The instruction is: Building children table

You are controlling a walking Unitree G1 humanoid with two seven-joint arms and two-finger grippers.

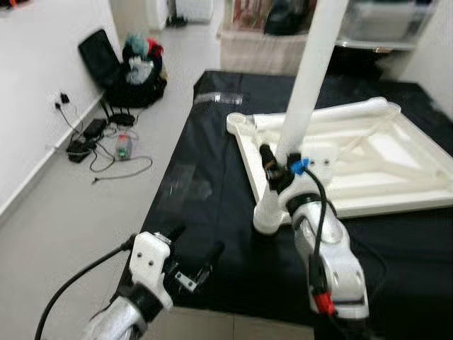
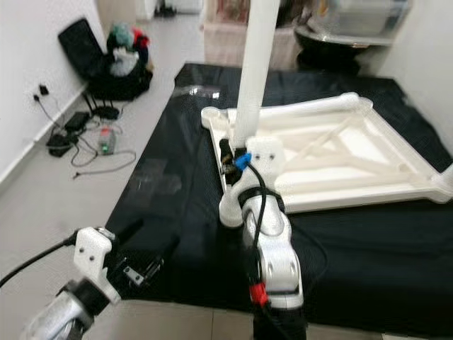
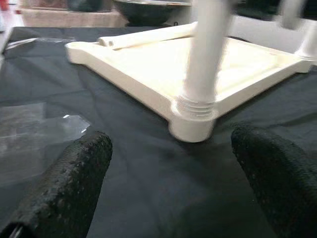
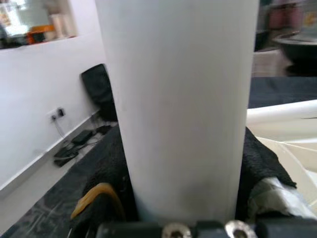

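Observation:
A white table top (image 1: 354, 205) lies upside down on a black cloth (image 1: 212, 142). A white leg (image 1: 311, 71) stands upright in its near left corner socket (image 3: 193, 121). My right gripper (image 1: 279, 166) is shut on the lower part of this leg (image 4: 178, 109), with black pads (image 4: 257, 158) on both sides of it. Low at the cloth's front edge, my left gripper (image 1: 197, 241) stands open with nothing between its fingers (image 3: 74, 183). It points toward the socket from a short way off.
Clear plastic film (image 1: 184, 188) lies on the cloth to the left of the table top. On the grey floor at the left are bags (image 1: 131, 67) and a tangle of cables (image 1: 92, 138) by the white wall. Shelves (image 1: 382, 28) stand behind.

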